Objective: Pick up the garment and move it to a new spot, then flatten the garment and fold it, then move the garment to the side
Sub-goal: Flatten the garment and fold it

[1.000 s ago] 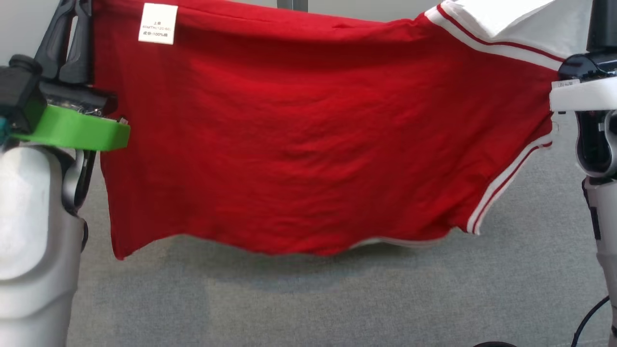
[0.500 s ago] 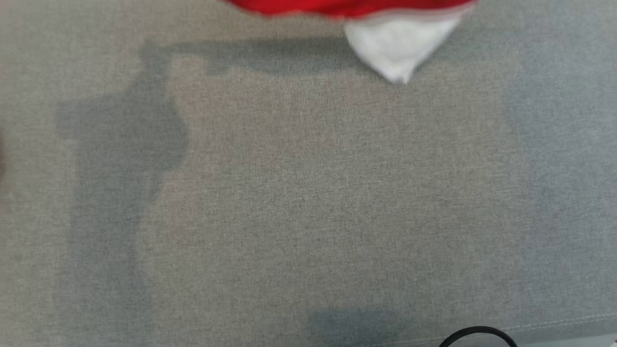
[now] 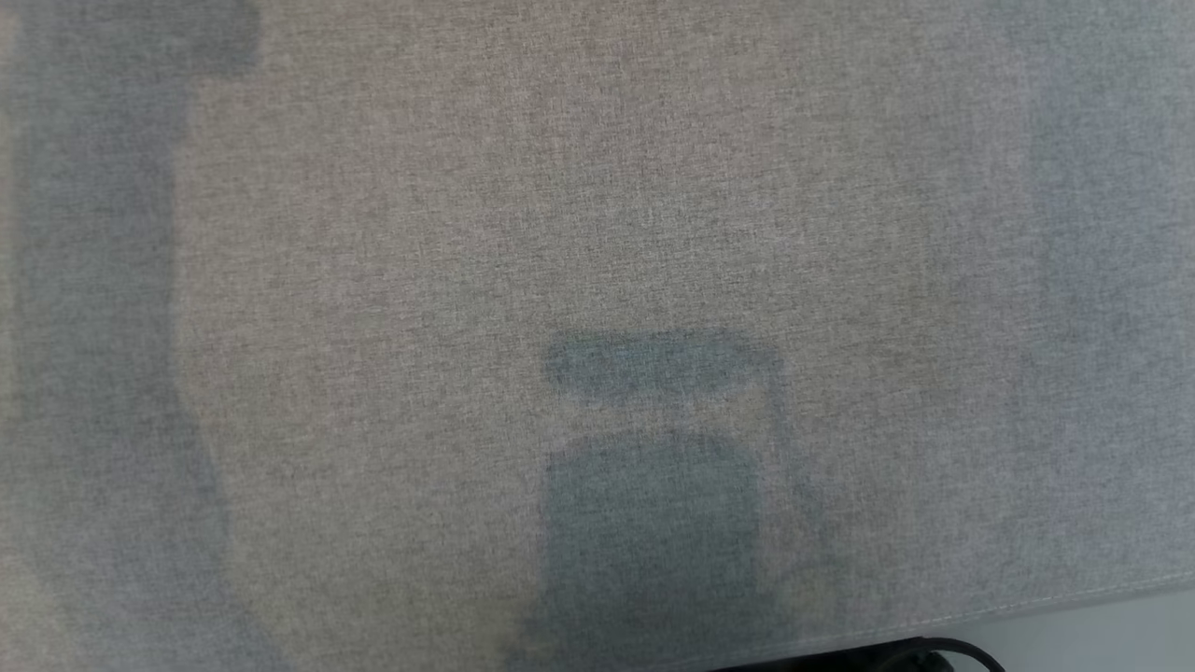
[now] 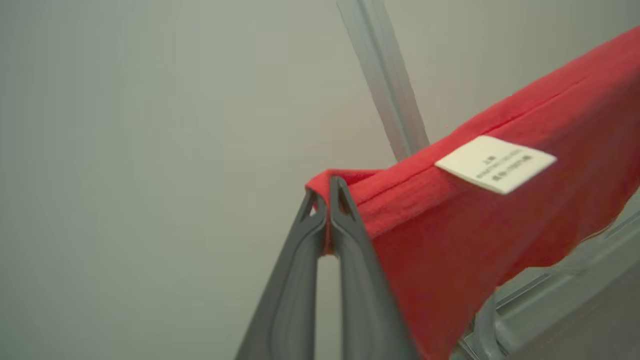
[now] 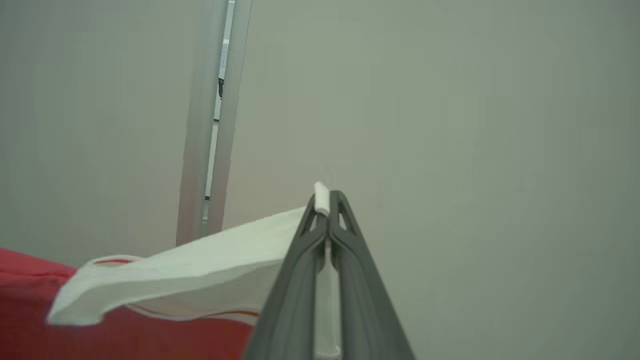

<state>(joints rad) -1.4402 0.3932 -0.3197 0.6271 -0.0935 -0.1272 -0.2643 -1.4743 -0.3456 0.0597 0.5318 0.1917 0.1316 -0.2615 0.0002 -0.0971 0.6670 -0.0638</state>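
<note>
A grey woven surface [image 3: 597,187] crossed by soft shadows was seen from the head, with a black cable [image 3: 943,647] at its lower edge.

From the left wrist, the left gripper [image 4: 327,200] was seen clenched on a red hem corner of the garment [image 4: 475,240]. The cloth was pinched between the fingertips and was held in the air, stretching away to the right of the jaws. A white care label [image 4: 495,164] was sewn near the hem, close to the grip, and a grey metal post [image 4: 382,75] rose behind.

From the right wrist, the right gripper [image 5: 326,200] was seen clamped on the garment's white panel [image 5: 200,265], a nub of white poking above the tips. The panel trailed left of the jaws to the red body. A pale upright post [image 5: 212,125] stood behind.
</note>
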